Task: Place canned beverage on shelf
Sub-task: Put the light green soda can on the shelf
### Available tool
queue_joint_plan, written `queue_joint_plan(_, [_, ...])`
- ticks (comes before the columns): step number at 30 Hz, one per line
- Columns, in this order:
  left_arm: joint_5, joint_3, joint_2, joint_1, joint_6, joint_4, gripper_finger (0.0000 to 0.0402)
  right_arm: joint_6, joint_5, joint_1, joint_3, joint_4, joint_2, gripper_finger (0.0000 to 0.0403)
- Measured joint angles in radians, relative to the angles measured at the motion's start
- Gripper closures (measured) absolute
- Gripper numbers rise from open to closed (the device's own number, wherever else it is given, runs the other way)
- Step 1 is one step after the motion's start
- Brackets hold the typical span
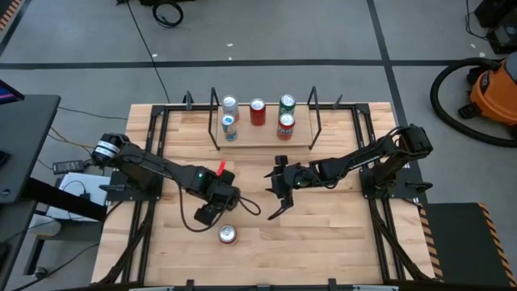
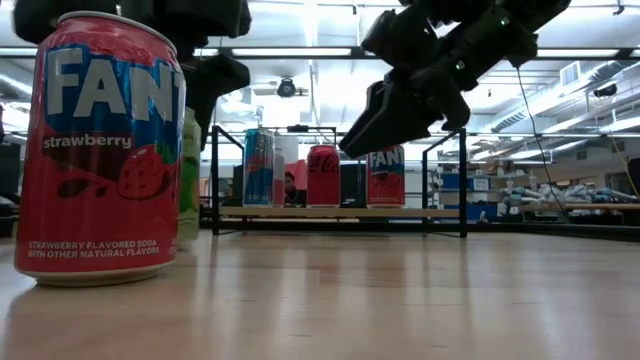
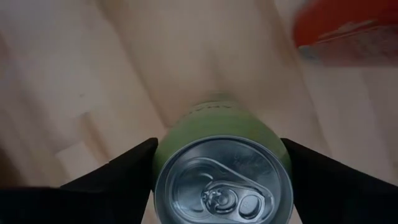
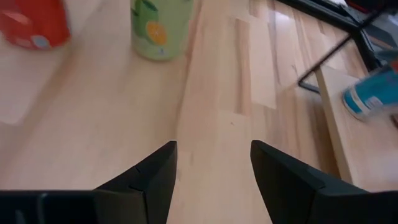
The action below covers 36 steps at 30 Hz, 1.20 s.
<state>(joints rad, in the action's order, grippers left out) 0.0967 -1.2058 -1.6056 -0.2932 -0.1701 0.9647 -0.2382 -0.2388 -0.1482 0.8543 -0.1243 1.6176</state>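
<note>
High view: my left tool (image 1: 212, 212) sits at the bench's (image 1: 339, 242) 7 o'clock, the Fanta can (image 1: 228, 234) just beside it; the shelf (image 1: 262, 136) at 12 o'clock carries five cans.

Low view: the green can (image 2: 189, 170) stands behind the Fanta can.

Left wrist view: my left tool brackets the green can, seemingly grasping it; lifting toward the shelf comes next.

Right wrist view: my right tool (image 4: 213, 168) hovers partly open, empty.

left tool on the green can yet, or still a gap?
Touching. In the left wrist view, the left tool has a dark finger against each side of the green can, no gap visible on either side. The can stands upright on the table.
</note>
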Motion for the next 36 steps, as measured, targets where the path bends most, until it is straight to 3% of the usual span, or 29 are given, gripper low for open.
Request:
queue_joint_plan(14, [0.043,-0.090,0.000,0.171,-0.227,0.000,0.0088,0.062,-0.030,0.000,0.000,0.165,0.000,0.0188])
queue_joint_plan(30, [0.042,-0.092,0.000,0.355,-0.492,-0.109,0.0088,0.218,-0.036,-0.013,0.000,0.295,-0.002,0.0188])
queue_joint_plan(36, [0.042,-0.093,0.000,0.400,-0.565,-0.171,0.0088,0.267,-0.083,-0.036,0.000,0.344,-0.002,0.0188])
